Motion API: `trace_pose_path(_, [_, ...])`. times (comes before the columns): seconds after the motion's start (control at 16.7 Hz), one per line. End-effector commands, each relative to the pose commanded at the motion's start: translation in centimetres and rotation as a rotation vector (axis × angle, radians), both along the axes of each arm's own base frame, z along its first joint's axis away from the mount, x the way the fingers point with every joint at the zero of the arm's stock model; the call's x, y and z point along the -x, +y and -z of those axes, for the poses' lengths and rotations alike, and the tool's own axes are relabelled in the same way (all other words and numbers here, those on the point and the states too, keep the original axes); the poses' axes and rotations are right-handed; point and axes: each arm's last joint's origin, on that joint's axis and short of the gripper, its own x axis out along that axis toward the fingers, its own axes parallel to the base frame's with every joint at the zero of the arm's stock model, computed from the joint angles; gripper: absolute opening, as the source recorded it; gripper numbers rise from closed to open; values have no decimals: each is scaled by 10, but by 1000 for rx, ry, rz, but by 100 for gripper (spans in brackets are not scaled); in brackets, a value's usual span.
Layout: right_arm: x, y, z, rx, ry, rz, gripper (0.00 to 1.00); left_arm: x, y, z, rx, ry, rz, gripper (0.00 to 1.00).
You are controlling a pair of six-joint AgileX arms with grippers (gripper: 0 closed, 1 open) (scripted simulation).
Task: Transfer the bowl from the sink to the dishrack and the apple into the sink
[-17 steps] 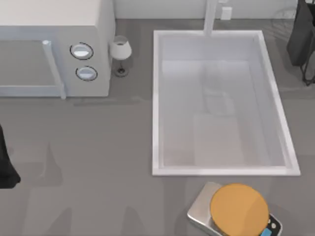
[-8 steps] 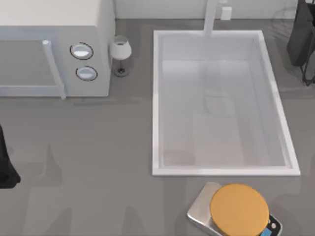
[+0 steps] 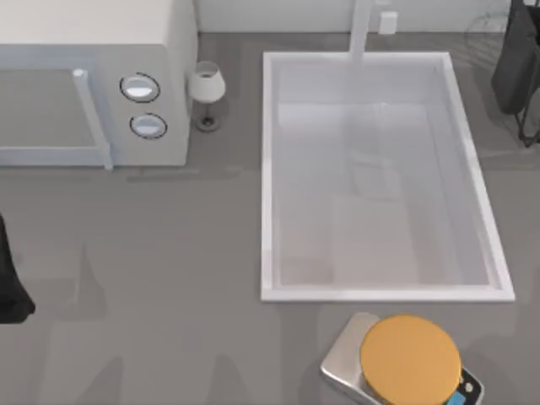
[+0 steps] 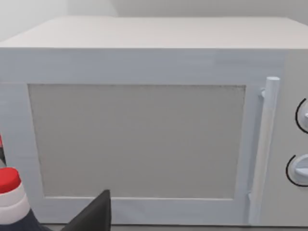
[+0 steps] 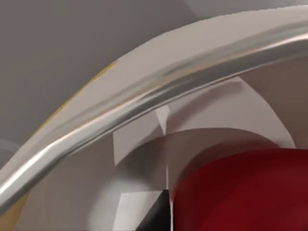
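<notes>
The white sink [image 3: 268, 169] takes up the middle right of the table, and its basin holds nothing. The bowl is in the right wrist view. At the far right corner, faint grey dishrack wires [image 3: 488, 29] show beside my dark right arm [image 3: 516, 63]. The right wrist view is very close up: the bowl's shiny curved rim crosses it, with a dark red rounded shape [image 5: 250, 192] beneath that looks like the apple. My left arm [image 3: 8, 283] is parked at the table's left edge, and one dark finger [image 4: 91, 216] of it points at the microwave [image 4: 144, 134].
A white microwave [image 3: 93, 51] with two knobs fills the back left. A small white lamp-shaped glass [image 3: 206, 89] stands beside it. A scale with an orange disc [image 3: 409, 359] sits in front of the sink. The faucet [image 3: 363, 29] rises behind it. A red-capped bottle [image 4: 8, 190] is near my left gripper.
Only faint reflections on the sink floor shift a little. Neither arm has visibly moved.
</notes>
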Motion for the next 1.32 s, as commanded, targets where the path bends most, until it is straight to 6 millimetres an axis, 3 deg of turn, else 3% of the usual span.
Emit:
trace_pose_path(0.6, [0, 0, 0, 0, 0, 0, 2, 0, 0, 0, 0, 0, 0, 100])
trace_pose_path(1.08, [0, 0, 0, 0, 0, 0, 0, 0, 0, 0, 0, 0, 0, 100])
trace_pose_path(1.14, [1, -3, -36, 28, -80, 28, 0, 0, 0, 0, 0, 0, 0, 100])
trace_pose_path(1.32, [-3, -5, -49, 33, -92, 28, 0, 0, 0, 0, 0, 0, 0, 100])
